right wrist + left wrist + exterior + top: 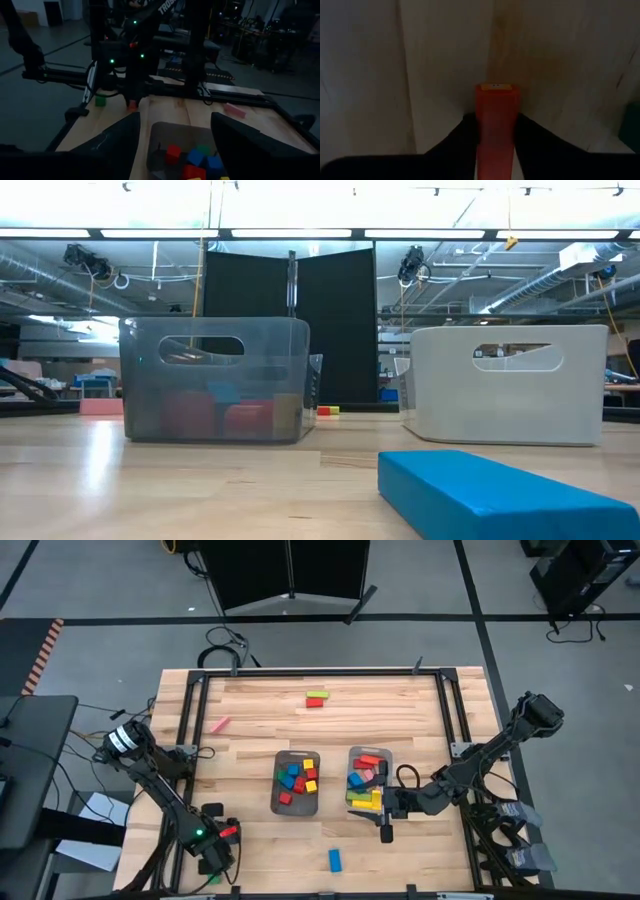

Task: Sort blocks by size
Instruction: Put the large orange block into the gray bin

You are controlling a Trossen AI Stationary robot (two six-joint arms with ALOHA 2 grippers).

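Blocks: most in two trays [296,757] mid-table; others loose on the table [260,710], blue bar [335,860] near front edge.
Room: grey floor, black screen [290,320] behind.
Left gripper [228,833]: pinching red bar [496,125] at front-left corner.
Right gripper [385,808]: spread beside the right tray.
Hidden: red bar's near end.

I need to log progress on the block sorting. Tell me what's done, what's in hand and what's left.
Done: the dark tray and the pale tray each already hold a pile of coloured blocks.
In hand: the left pincer, at the table's near left corner, has a red bar between its fingers.
The right pincer hangs open beside the pale tray.
Left: the blue block, pink block and a red and green pair lie loose.
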